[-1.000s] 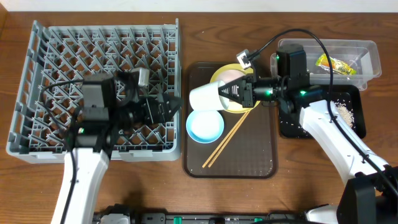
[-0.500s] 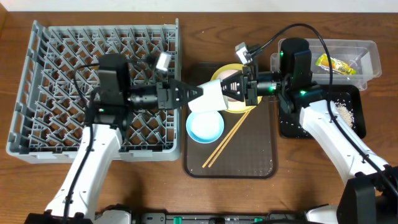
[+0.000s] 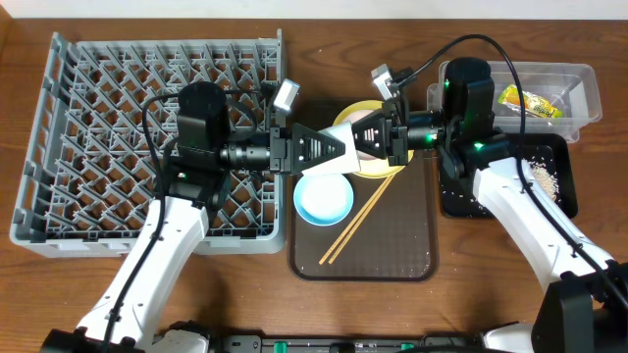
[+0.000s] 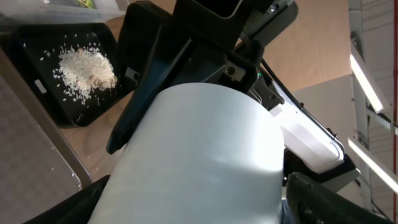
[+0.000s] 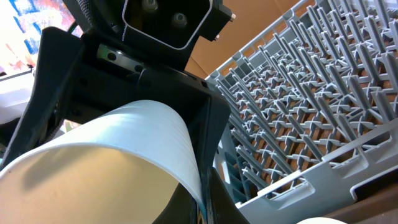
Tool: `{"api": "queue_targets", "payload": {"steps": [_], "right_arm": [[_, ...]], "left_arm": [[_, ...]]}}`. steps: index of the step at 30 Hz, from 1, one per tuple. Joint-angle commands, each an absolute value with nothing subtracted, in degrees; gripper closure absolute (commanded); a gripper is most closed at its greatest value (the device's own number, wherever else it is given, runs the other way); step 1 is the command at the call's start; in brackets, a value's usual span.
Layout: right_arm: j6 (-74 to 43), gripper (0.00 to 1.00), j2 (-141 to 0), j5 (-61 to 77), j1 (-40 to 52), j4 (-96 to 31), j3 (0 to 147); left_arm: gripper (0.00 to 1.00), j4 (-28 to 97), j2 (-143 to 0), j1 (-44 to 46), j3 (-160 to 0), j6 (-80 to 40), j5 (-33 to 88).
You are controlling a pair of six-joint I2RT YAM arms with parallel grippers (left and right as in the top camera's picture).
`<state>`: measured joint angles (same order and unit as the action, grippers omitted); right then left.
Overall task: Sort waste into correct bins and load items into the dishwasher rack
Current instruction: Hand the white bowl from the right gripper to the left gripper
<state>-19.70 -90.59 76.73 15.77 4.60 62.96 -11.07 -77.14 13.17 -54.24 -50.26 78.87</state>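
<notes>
Handover step, mid-air above the brown tray [image 3: 402,235]: the white cup [image 4: 205,162] hangs on its side between both arms, just over the yellow plate [image 3: 348,116] and the blue bowl [image 3: 323,199]. My right pincer [image 3: 383,139] is clamped on the rim end. My left pincer [image 3: 329,149] is spread wide, straddling the base end. I can't tell whether its pads bear on the cup, as the cup fills the left wrist view. Next, as I judge it, the left must close firmly before the right lets go, then carry the cup over to the rack [image 3: 98,98] and set it mouth down among the pegs. Letting go too soon would drop it on the plate. The chopsticks [image 3: 358,221] lie on the tray, not loaded.
</notes>
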Motion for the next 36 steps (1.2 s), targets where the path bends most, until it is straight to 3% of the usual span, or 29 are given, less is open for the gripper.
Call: {"api": "queue_targets", "payload": {"steps": [1, 7, 14, 17, 21, 26, 36], "right_arm": [[-19.92, 0.99, -91.02, 73.73, 16.21, 4.58, 63.75], [-19.9, 0.99, -91.02, 73.69, 16.21, 4.56, 63.75], [-19.86, 0.99, -91.02, 72.23, 16.14, 4.54, 63.75], [-19.68, 0.98, -91.02, 72.23, 16.14, 4.54, 63.75], [-19.66, 0.79, -91.02, 72.25, 16.1, 4.54, 63.75], [-19.68, 0.76, -91.02, 72.31, 14.59, 3.2, 63.75], [-15.05, 0.73, -91.02, 71.24, 6.79, -8.03, 63.75]], "left_arm": [[0.14, -12.12, -76.95, 14.61, -55.18, -52.42, 80.38], [0.18, -12.14, -76.95, 14.55, -55.18, -52.36, 79.5], [0.33, -12.12, -76.95, 14.55, -55.18, -52.14, 77.49], [0.46, -12.12, -76.95, 14.55, -55.18, -49.93, 77.1], [0.59, -12.05, -76.95, 14.55, -55.07, -45.45, 75.72], [0.72, -7.05, -76.95, 13.58, -54.98, -37.82, 68.14], [0.81, 2.09, -76.34, 4.84, -54.98, -26.04, 58.46]]}}
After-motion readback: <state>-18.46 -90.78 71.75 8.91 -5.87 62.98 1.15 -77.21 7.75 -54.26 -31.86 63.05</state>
